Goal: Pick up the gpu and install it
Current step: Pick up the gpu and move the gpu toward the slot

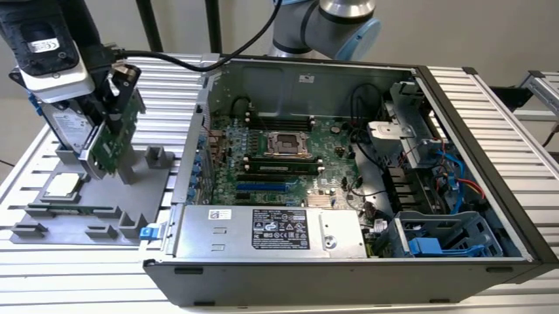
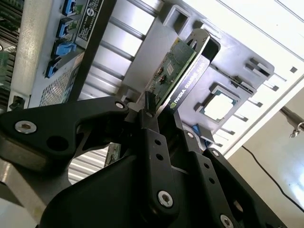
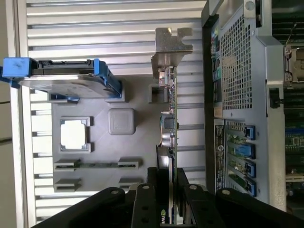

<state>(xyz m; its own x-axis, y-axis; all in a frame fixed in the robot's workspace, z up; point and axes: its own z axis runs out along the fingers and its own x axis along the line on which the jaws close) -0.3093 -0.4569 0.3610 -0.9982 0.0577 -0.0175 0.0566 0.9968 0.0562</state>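
— Two fingers (image 3: 144, 204): how were they set, and on what?

— Closed down to the thickness of a card. The black two-fingered gripper (image 3: 167, 189) had the gpu (image 3: 169, 118) pinched part-way along its length. It was a thin rectangular card with a green circuit face and a black shroud, and both wrist views showed a finger flat against each face.

— Which way did it run from there?

— Out to both sides of the fingertips, long axis across the fingers, with the silver end bracket (image 3: 171, 45) at one end. In the exterior view it hung tilted over the grey moulded parts tray (image 1: 52, 229), near the tray edge closest to the case.

— And the place it had to go?

— The open black computer case (image 1: 349, 278) stood just beside the tray on the slatted metal table (image 1: 489, 98), toward the exterior view's right. The card's green face was turned to the case wall, and the green motherboard (image 1: 262, 163) lay flat inside, beyond that wall.

— Anything you couldn't settle?

— Whether the card's lower edge was clear of the tray's grey posts, because the exterior view had them overlapping. The gripped part was hidden behind the fingers, and I couldn't make out the connector edge. Past the card, the silver hard drive in its blue frame (image 3: 66, 78) and the square silver processor chip (image 3: 74, 134) sat in the tray, apart from it.
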